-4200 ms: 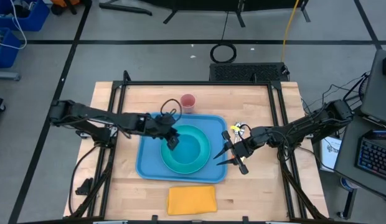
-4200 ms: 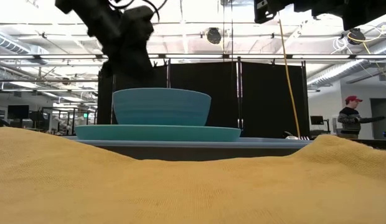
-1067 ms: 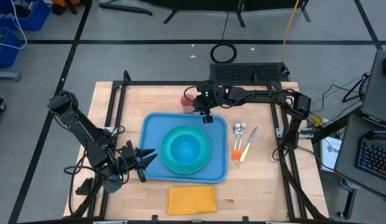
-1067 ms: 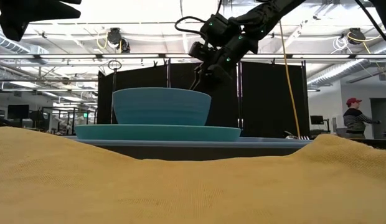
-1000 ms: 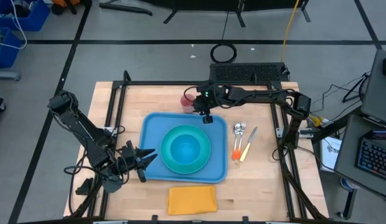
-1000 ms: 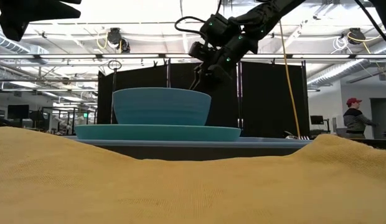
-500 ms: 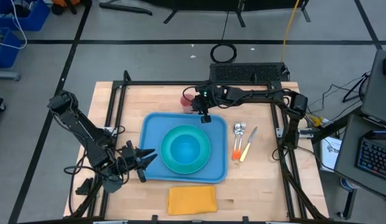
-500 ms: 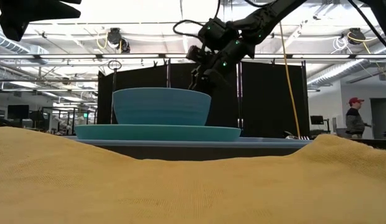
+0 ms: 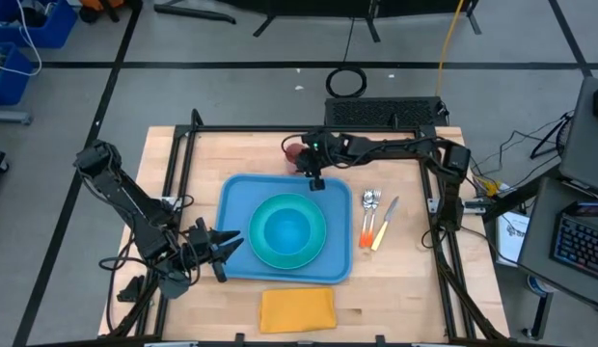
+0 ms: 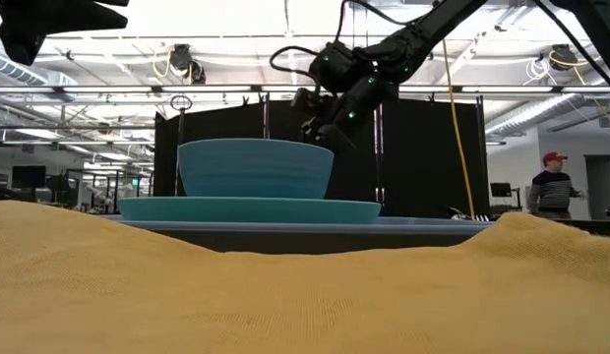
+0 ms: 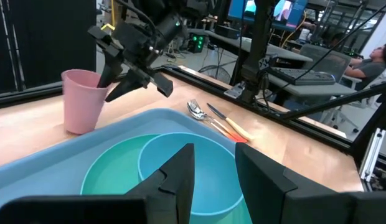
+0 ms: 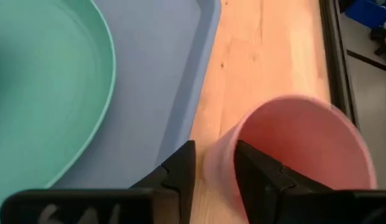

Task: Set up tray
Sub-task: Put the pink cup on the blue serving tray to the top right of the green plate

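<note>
Tray in the middle of my table, right gripper at the pink cup.

I see one blue tray (image 9: 236,198) in the middle of the table (image 9: 395,270), with one teal plate (image 9: 263,253) on it and one teal bowl (image 9: 287,228) on the plate. My right gripper (image 12: 211,163) is by the far edge of the tray, and its two fingers (image 12: 258,174) stand a little apart on either side of the wall of the one pink cup (image 12: 292,146); I cannot tell if they squeeze it yet. The cup stands upright on the wood, just beside the tray. My left gripper (image 9: 227,251) waits at the tray's near left corner, its fingers a small way apart and holding nothing. Right of the tray lie one spoon, one fork and one knife (image 9: 386,220). One orange napkin (image 9: 297,309) lies near the front edge. One person (image 10: 551,187) stands far back in the room.
</note>
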Motion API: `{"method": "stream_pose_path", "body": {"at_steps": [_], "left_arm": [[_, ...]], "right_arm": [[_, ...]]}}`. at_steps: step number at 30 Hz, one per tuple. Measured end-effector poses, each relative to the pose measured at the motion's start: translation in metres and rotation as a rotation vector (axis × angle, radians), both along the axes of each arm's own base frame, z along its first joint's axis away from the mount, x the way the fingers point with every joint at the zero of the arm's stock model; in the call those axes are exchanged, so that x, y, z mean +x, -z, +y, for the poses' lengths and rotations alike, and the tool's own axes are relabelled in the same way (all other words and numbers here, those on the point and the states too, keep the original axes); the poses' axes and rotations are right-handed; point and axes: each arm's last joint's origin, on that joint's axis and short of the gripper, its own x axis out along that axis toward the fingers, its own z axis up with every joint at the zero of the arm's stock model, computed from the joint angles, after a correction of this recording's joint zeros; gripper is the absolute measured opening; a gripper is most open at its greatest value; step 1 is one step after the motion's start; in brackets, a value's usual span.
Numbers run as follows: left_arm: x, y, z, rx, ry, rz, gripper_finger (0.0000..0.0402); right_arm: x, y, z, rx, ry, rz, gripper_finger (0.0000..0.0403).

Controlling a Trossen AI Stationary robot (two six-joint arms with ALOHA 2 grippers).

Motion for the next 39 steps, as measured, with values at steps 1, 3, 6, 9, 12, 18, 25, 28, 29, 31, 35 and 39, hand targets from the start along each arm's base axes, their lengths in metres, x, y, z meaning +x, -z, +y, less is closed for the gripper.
{"method": "stream_pose_path", "body": {"at_steps": [1, 3, 6, 9, 12, 18, 25, 28, 29, 31, 35, 39], "left_arm": [[0.0, 0.0, 0.0, 0.002, 0.001, 0.002, 0.012], [0.0, 0.0, 0.0, 0.002, 0.002, 0.003, 0.012], [0.0, 0.0, 0.0, 0.0, 0.006, 0.005, 0.012], [0.0, 0.0, 0.0, 0.0, 0.007, 0.005, 0.012], [0.0, 0.0, 0.0, 0.0, 0.007, 0.005, 0.012], [0.0, 0.0, 0.0, 0.004, 0.007, 0.007, 0.012], [0.0, 0.001, -0.001, 0.007, 0.01, 0.012, 0.012], [0.0, 0.001, -0.001, 0.005, 0.01, 0.011, 0.012], [0.0, 0.001, -0.001, 0.003, 0.01, 0.01, 0.012], [0.0, 0.001, -0.001, 0.001, 0.01, 0.01, 0.012], [0.0, 0.001, -0.001, 0.0, 0.01, 0.009, 0.012], [0.0, 0.001, -0.001, -0.002, 0.012, 0.01, 0.012]], "right_arm": [[0.0, 0.001, 0.0, 0.003, 0.0, 0.007, 0.0084], [-0.001, 0.001, 0.0, 0.007, 0.002, 0.009, 0.0062], [-0.001, 0.001, 0.0, 0.005, -0.004, 0.009, 0.0017], [0.0, 0.0, 0.0, -0.012, 0.007, 0.007, 0.0008], [-0.001, -0.002, 0.001, -0.041, 0.034, 0.016, 0.0004], [-0.006, -0.019, 0.005, -0.059, 0.045, 0.0, 0.0002], [-0.026, -0.049, 0.014, -0.021, 0.069, 0.016, 0.0001], [-0.036, -0.059, 0.019, 0.004, 0.084, 0.044, 0.0001], [-0.039, -0.062, 0.021, 0.014, 0.09, 0.053, 0.0001], [-0.044, -0.066, 0.025, 0.01, 0.109, 0.079, 0.0001], [-0.05, -0.072, 0.038, 0.008, 0.127, 0.121, 0.0001], [-0.051, -0.073, 0.054, 0.031, 0.105, 0.157, 0.0]]}}
